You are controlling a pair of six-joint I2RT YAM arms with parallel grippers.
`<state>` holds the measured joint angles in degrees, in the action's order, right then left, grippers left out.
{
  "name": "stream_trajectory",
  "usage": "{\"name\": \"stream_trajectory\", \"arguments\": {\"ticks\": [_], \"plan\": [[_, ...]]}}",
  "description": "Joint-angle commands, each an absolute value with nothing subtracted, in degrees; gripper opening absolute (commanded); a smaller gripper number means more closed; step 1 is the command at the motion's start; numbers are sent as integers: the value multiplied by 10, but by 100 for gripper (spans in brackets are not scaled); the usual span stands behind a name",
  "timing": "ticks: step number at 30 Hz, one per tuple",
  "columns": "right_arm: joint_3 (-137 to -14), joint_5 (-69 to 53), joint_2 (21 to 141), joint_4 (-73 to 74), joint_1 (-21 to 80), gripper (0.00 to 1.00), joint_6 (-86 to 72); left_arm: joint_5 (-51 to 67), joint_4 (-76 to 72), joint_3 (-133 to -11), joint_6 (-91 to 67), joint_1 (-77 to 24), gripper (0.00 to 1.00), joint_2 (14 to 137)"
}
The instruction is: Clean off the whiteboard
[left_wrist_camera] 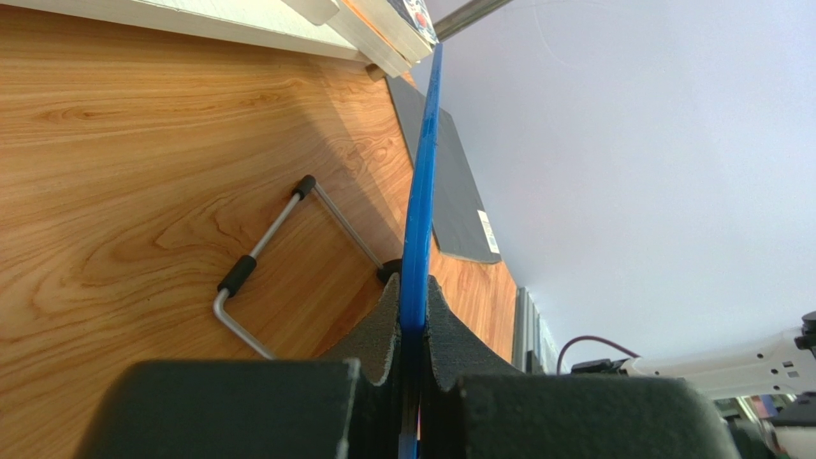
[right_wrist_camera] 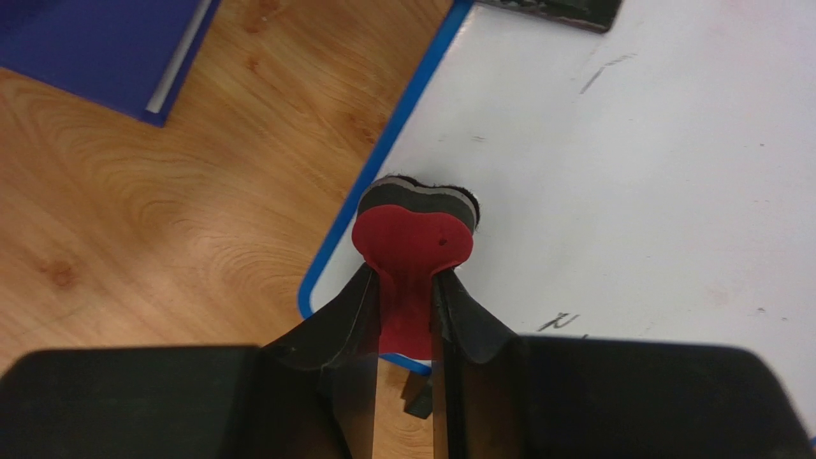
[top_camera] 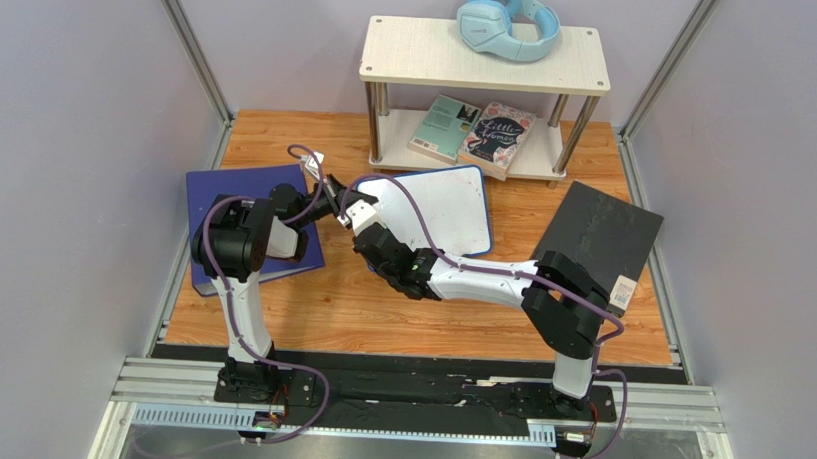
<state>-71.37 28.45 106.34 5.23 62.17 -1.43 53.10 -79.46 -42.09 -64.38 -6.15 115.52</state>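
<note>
The whiteboard (top_camera: 444, 205), glossy white with a blue frame, stands tilted on the wooden table in front of the shelf. My left gripper (top_camera: 332, 198) is shut on its left frame edge; in the left wrist view the blue frame (left_wrist_camera: 419, 210) runs edge-on between my jaws (left_wrist_camera: 412, 292). My right gripper (top_camera: 367, 226) is shut on a red eraser (right_wrist_camera: 414, 239) with a dark felt face, pressed on the whiteboard (right_wrist_camera: 651, 172) near a rounded corner. Faint dark marker marks (right_wrist_camera: 558, 320) show beside the eraser, and another mark (right_wrist_camera: 603, 72) lies farther up.
A dark blue binder (top_camera: 249, 224) lies left of the whiteboard under my left arm. A flat black board (top_camera: 601, 236) lies at the right. A two-level shelf (top_camera: 485, 59) at the back holds blue headphones (top_camera: 507, 24) and books (top_camera: 472, 130). The board's wire stand (left_wrist_camera: 268, 258) rests on the wood.
</note>
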Motion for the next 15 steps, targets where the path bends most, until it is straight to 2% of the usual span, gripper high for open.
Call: {"name": "stream_trajectory", "arguments": {"ticks": [1,5,9,15], "plan": [[-718,276,1063,14,633,0,-47,569,-875,-413,-632,-74,0,1164],[-723,322,1073,33,635,0,-60,569,-875,-413,-632,-74,0,1164],[-721,419,1082,37,634,0,-64,568,-875,-413,-632,-74,0,1165],[-717,483,1092,38,626,0,-66,569,-875,-414,-632,-74,0,1165]]}}
